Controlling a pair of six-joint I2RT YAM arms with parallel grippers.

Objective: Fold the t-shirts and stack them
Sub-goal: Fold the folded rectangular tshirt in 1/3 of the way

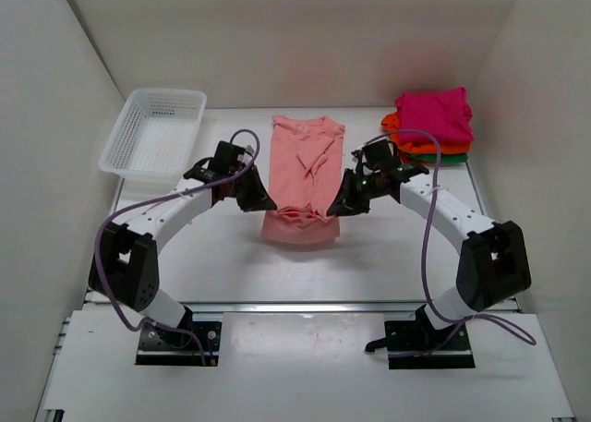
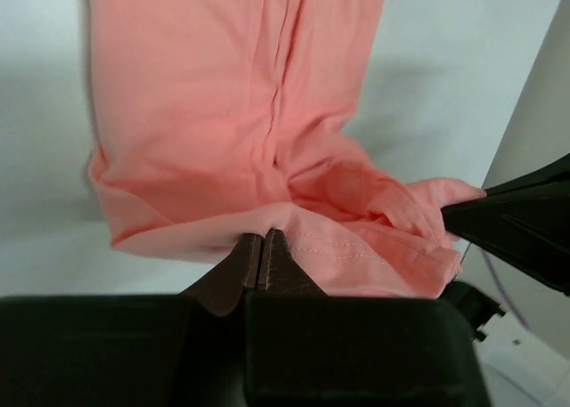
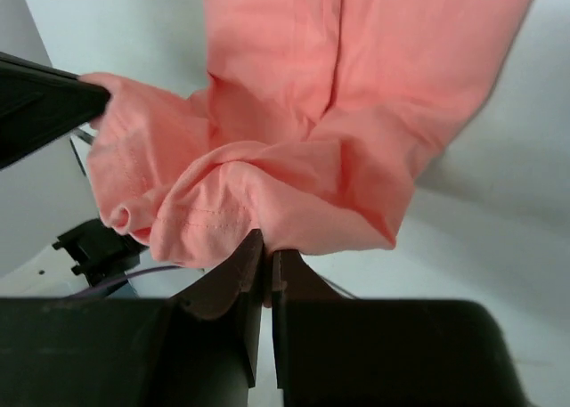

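The left end effector point(image 2: 263, 251) and the right end effector point(image 3: 267, 254) each pinch the near hem of the pink shirt point(image 1: 300, 168), which bunches between them above the desk point(image 1: 388, 247).

Loose t-shirt point(image 1: 305, 177) lies mid-table point(image 1: 388, 256), running 12 to 6 o'clock. Basket point(image 1: 171, 93) sits at 10 o'clock, well apart from it. Stack of folded t-shirts point(image 1: 434, 122) at 2 o'clock, far corner. Left gripper point(image 1: 259, 200) at 8 o'clock of the shirt, right gripper point(image 1: 337, 203) at 4, both clamped on its near hem.
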